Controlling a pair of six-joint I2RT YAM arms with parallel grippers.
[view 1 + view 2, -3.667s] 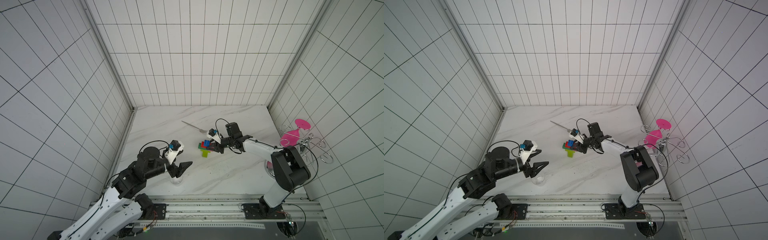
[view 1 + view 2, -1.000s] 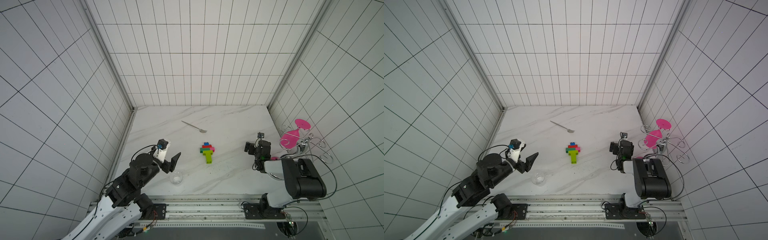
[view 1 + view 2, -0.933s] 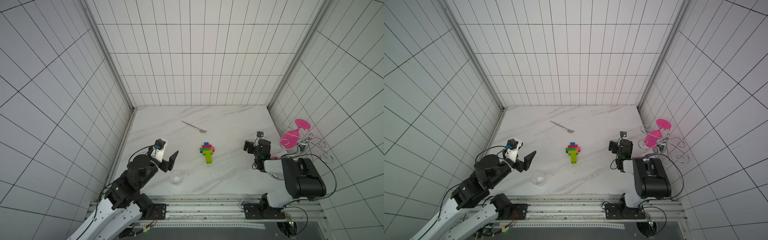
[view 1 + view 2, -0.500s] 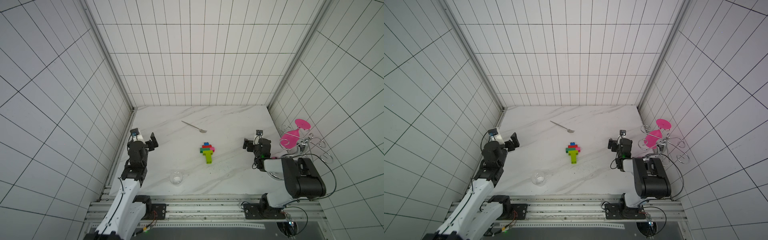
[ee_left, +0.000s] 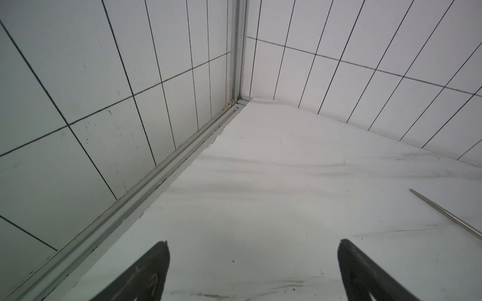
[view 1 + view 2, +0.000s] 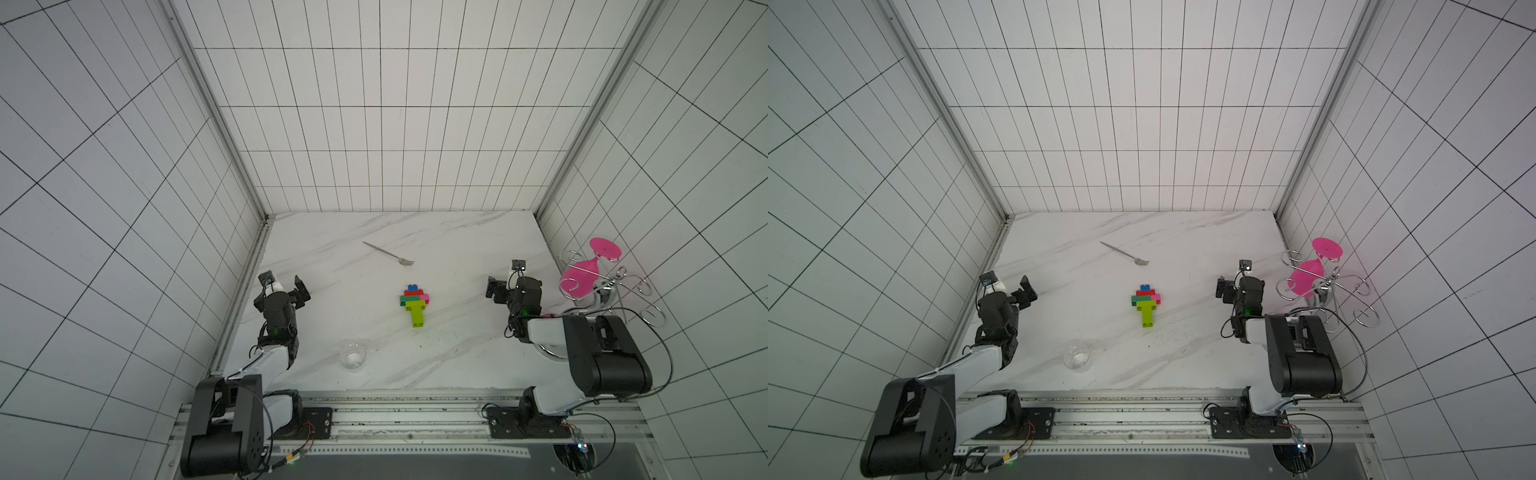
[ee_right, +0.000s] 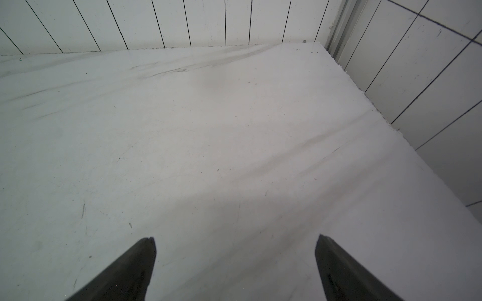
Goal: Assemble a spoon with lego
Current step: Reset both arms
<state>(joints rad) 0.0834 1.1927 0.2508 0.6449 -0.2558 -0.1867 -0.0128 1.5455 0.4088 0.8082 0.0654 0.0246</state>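
In both top views the spoon (image 6: 414,305) (image 6: 1146,305) lies flat on the worktop (image 6: 457,249), between the two end effectors and well apart from each. It looks complete: a lime stem, a crossbar, and a head of dark green, pink, red and blue bricks. No loose brick shows. The left end effector (image 6: 289,286) (image 6: 1013,289) and the right end effector (image 6: 505,286) (image 6: 1233,289) both stand open and empty, low at the two sides of the worktop. A fork (image 6: 388,253) lies beyond the spoon, and a glass (image 6: 352,354) sits nearer to the left arm's base.

In the left wrist view the left end effector (image 5: 253,245) has its jaws wide apart with only bare worktop between them. The fork handle (image 5: 443,211) is off to one side, not touching.

In the right wrist view the right end effector (image 7: 234,238) is open too, with nothing in it and bare worktop ahead.

The step in hand is probably the rest after the assembly. To do it well, the arms should move only away from the spoon, with no sweep across the middle, so that the bricks are not pushed.
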